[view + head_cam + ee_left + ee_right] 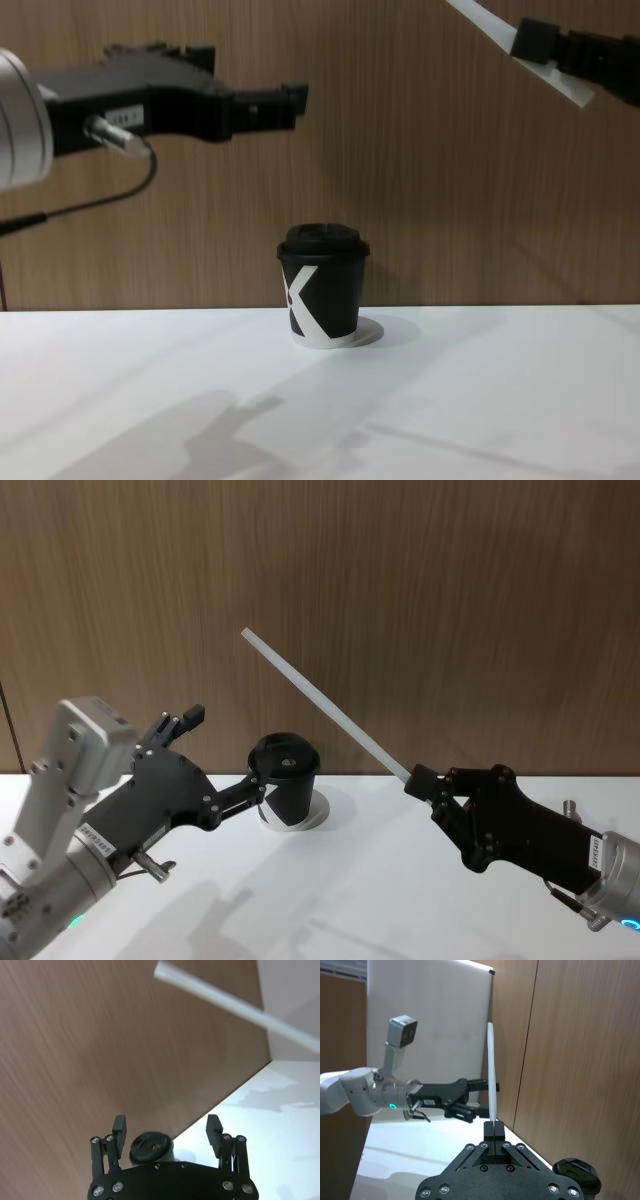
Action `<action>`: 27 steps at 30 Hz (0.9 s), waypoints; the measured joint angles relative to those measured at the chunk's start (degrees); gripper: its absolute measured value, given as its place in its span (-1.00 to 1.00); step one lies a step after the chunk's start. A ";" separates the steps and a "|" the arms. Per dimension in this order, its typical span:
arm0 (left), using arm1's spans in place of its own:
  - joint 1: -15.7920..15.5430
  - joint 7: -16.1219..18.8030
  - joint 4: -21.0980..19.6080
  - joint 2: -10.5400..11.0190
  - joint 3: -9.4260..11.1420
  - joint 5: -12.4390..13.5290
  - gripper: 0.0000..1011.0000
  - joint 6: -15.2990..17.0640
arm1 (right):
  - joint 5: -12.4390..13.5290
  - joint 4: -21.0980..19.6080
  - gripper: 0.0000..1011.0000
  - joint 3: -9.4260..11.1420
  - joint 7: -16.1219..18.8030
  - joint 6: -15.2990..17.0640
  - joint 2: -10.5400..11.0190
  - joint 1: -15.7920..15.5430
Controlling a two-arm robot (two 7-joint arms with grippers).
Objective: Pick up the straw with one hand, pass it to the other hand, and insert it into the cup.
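Note:
The white straw (pixel 325 702) slants through the air, up and to the left. My right gripper (pixel 421 779), the all-black one hand, is shut on its lower end. In the right wrist view the straw (pixel 491 1075) rises from the shut right gripper (pixel 493 1130). The black cup (pixel 286 782) with its domed lid stands on the table (pixel 400 880), below the straw's free end. My left gripper (pixel 225 750), the other hand on a silver wrist, hovers open just left of the cup, holding nothing. In the left wrist view the left gripper (pixel 166 1127) is spread wide, with the cup (pixel 151 1147) beyond it and the straw (pixel 235 1005) higher up.
A wood-panelled wall (pixel 400 580) stands right behind the cup. In the chest view the cup (pixel 322 290) shows its white X mark, the left gripper (pixel 255 85) hangs high at the left, and the right gripper (pixel 535 40) holds the straw (pixel 478 18) at the top right.

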 joint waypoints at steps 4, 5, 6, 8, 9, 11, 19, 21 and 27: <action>0.33 -1.99 -1.53 0.80 -1.21 -2.01 0.98 -0.38 | 0.03 0.00 -0.99 -0.02 0.03 0.00 0.00 0.02; 0.40 -2.37 -1.78 0.93 -1.44 -2.30 0.98 -0.46 | 0.03 0.00 -0.99 -0.03 0.04 0.00 0.00 0.02; 0.52 -3.26 -2.19 1.17 -1.89 -3.26 0.98 -0.64 | 0.04 0.00 -0.99 -0.03 0.04 0.00 0.00 0.03; 0.67 -4.00 -2.54 1.44 -2.32 -4.07 0.98 -0.77 | 0.05 -0.01 -0.99 -0.05 0.06 0.00 0.00 0.04; 0.80 -4.81 -2.90 1.66 -2.85 -5.01 0.98 -0.87 | 0.05 0.00 -0.99 -0.05 0.07 0.00 0.00 0.04; 0.99 -5.81 -3.29 1.97 -3.52 -6.19 0.98 -0.90 | 0.06 -0.01 -0.99 -0.06 0.08 0.00 0.00 0.05; 1.33 -8.83 -3.83 2.48 -5.25 -11.02 0.98 -0.06 | 0.06 -0.01 -0.99 -0.06 0.09 -0.02 0.00 0.05; 1.34 -9.55 -3.84 2.50 -5.69 -12.68 0.98 0.61 | 0.06 -0.01 -0.99 -0.05 0.10 -0.02 0.00 0.05; 1.09 -11.29 -3.48 2.24 -6.41 -17.66 0.98 3.13 | 0.06 -0.01 -0.99 -0.05 0.09 -0.02 0.00 0.05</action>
